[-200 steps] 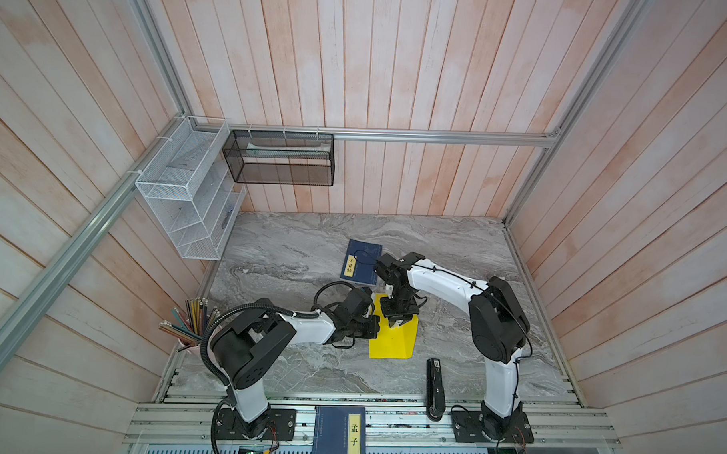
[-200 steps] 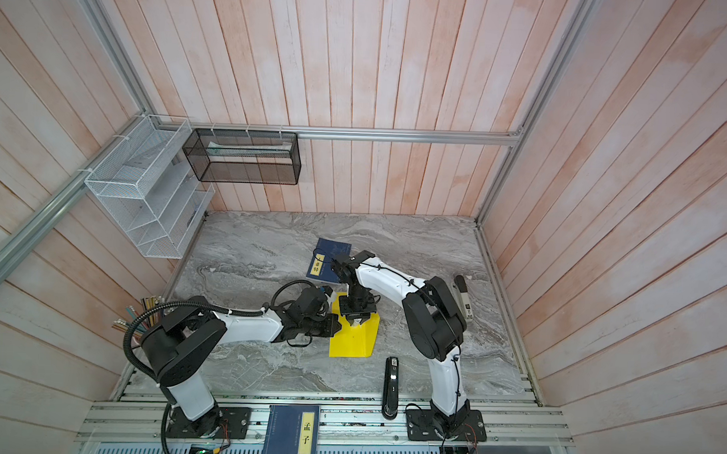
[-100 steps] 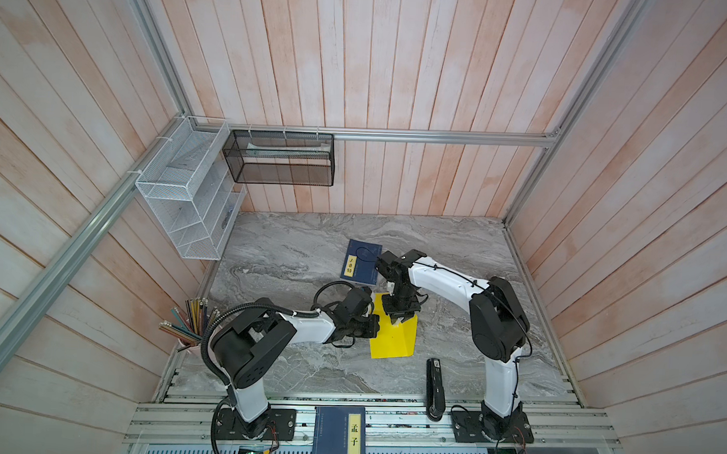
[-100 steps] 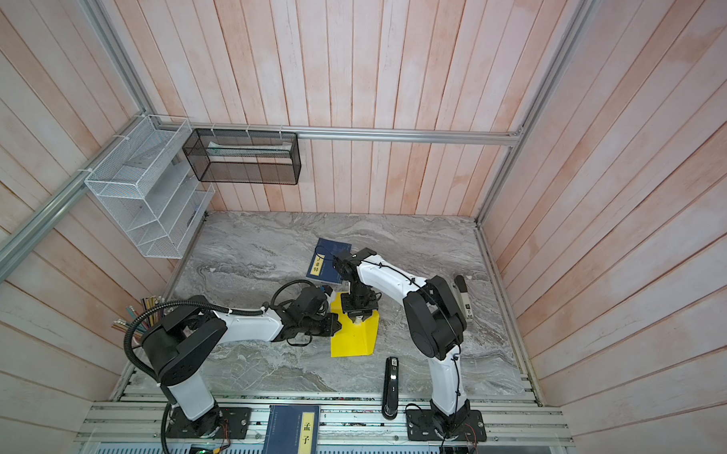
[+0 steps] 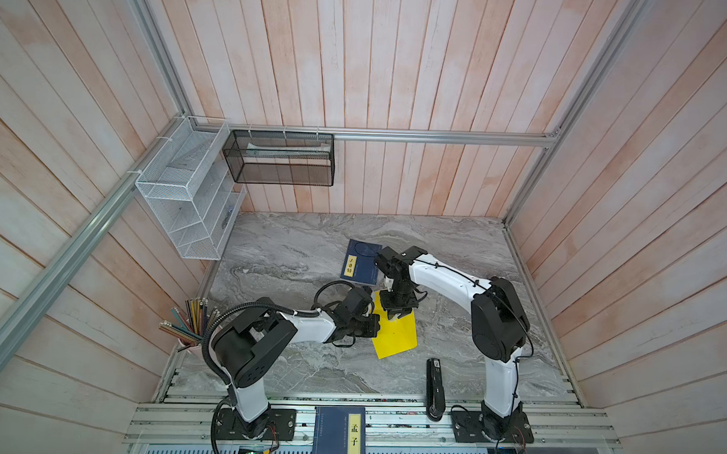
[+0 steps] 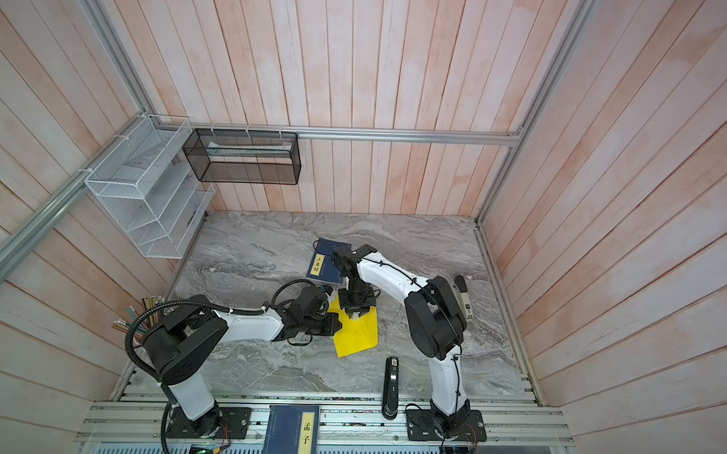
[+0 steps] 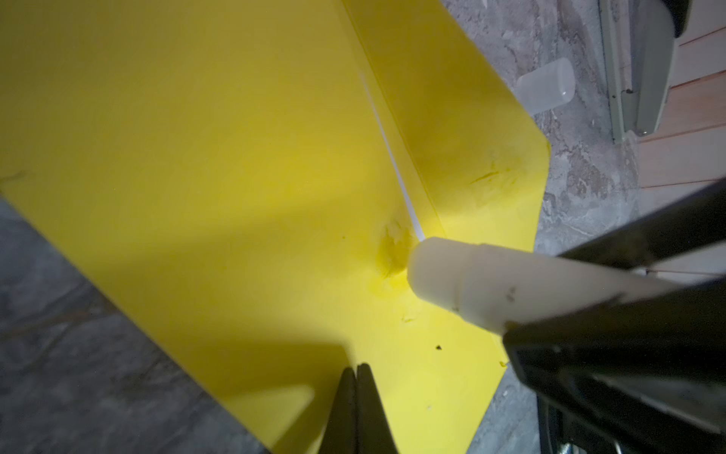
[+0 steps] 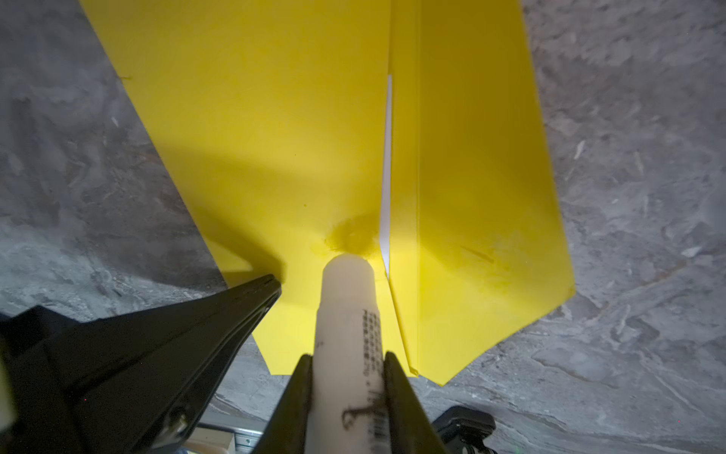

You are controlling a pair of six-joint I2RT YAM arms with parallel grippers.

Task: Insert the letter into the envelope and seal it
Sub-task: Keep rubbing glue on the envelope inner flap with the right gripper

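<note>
Right tool [image 8: 347,377] clamps a white glue stick [image 8: 347,314] against the yellow envelope [image 8: 275,137]; left tool [image 7: 357,377], pressed together, pins its edge.

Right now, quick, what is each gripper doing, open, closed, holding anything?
Left gripper: shut, tips pressed on the envelope, nothing between them.
Right gripper: closed on a white glue stick, its tip on the envelope.

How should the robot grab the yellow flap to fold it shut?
Probably pinch the envelope flap at its free outer edge, coming from the bare table side. It is thin and hinged at the crease, and the glue stick in the right gripper crowds the pocket side.
</note>
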